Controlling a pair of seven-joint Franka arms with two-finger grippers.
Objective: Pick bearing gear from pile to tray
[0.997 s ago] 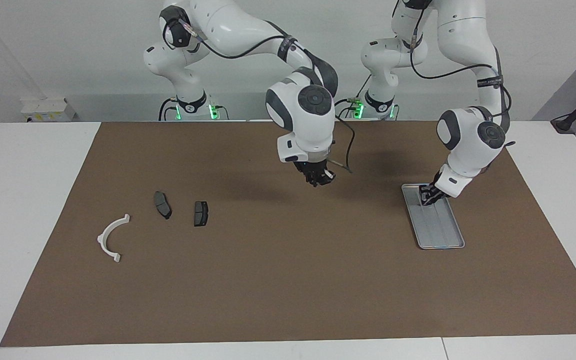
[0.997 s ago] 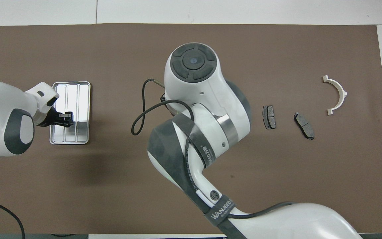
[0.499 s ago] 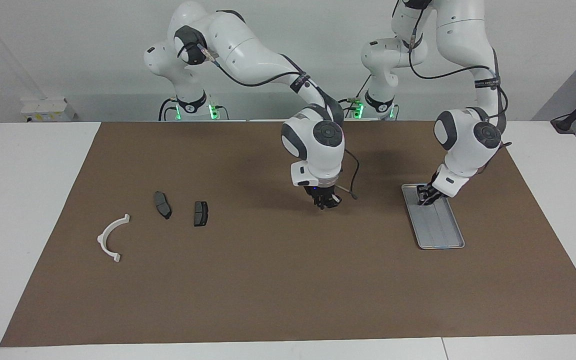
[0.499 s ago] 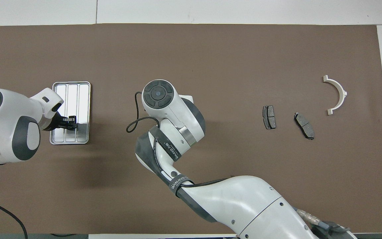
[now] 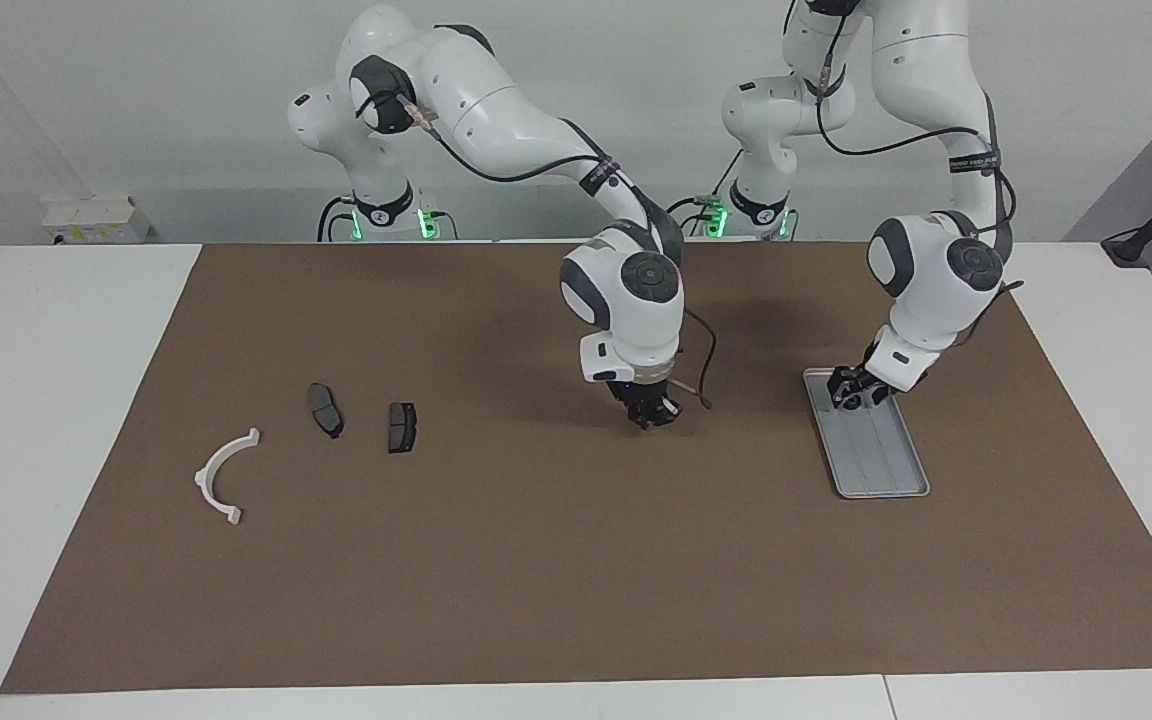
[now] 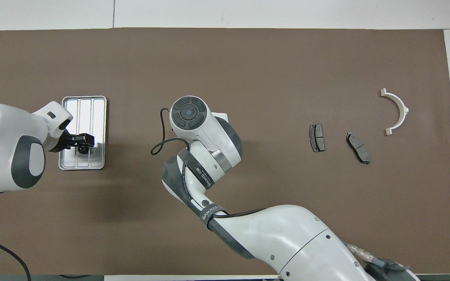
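Note:
The silver tray (image 5: 884, 462) (image 6: 92, 110) lies on the brown mat toward the left arm's end. My left gripper (image 5: 846, 390) (image 6: 81, 140) hangs low over the tray's end nearer the robots, fingers spread. A small dark round part, the bearing gear (image 5: 847, 402) (image 6: 81, 149), seems to lie on the tray right under it. My right gripper (image 5: 652, 413) points down just above the middle of the mat, fingertips a little apart. Its own wrist hides it in the overhead view. The pile toward the right arm's end holds a white half-ring bracket (image 5: 221, 476) (image 6: 398, 111) and two dark brake pads (image 5: 325, 410) (image 5: 401, 427).
A black cable (image 5: 704, 375) loops off the right wrist, close above the mat. The brown mat (image 5: 576, 580) covers most of the white table.
The right arm has swung toward the tray's end and come down close to the mat. The left gripper's fingers have spread over the tray and shifted slightly.

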